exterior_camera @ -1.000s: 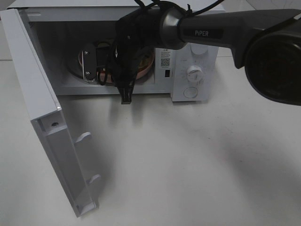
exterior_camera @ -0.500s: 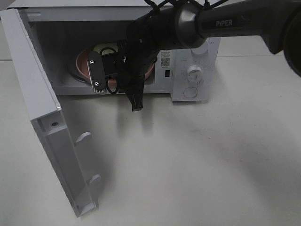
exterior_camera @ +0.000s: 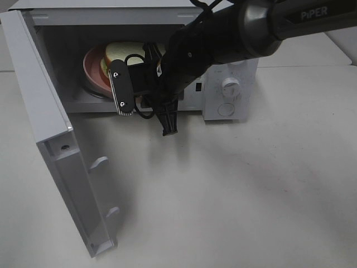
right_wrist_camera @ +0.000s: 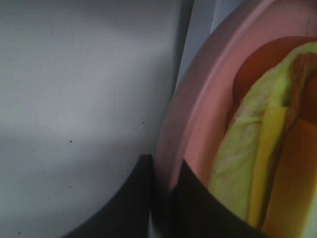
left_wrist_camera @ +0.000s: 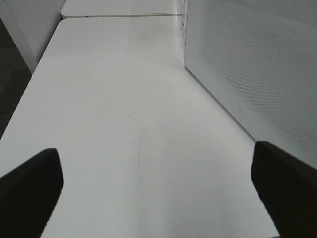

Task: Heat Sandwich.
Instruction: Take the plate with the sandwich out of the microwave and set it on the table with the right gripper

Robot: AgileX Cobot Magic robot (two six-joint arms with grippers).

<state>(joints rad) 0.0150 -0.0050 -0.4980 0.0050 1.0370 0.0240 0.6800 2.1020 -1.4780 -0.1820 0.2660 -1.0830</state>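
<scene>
The sandwich (exterior_camera: 119,52), white bread with yellow-green filling (right_wrist_camera: 257,148), lies on a round pink plate (exterior_camera: 92,67) inside the open microwave (exterior_camera: 111,17), in the middle of the cavity. The plate stands tilted. My right gripper (exterior_camera: 111,71) reaches in from the right and is shut on the plate's rim (right_wrist_camera: 171,148); in the right wrist view its dark fingers (right_wrist_camera: 133,203) clamp the rim from both sides. In the exterior view the wrist camera partly hides the fingertips. Out of the exterior view, my left gripper (left_wrist_camera: 158,198) hangs open over bare table with nothing between its fingers.
The microwave door (exterior_camera: 47,134) swings out wide to the left, its latch pegs (exterior_camera: 99,163) pointing right; its dotted outer face (left_wrist_camera: 247,64) is beside the left gripper. The control panel with knobs (exterior_camera: 230,86) is at the right. White table (exterior_camera: 234,195) spreads in front.
The right arm has swung and its wrist has turned and dropped slightly. The plate it holds now shows tilted at the cavity's middle with the sandwich in view. The left gripper is unchanged.
</scene>
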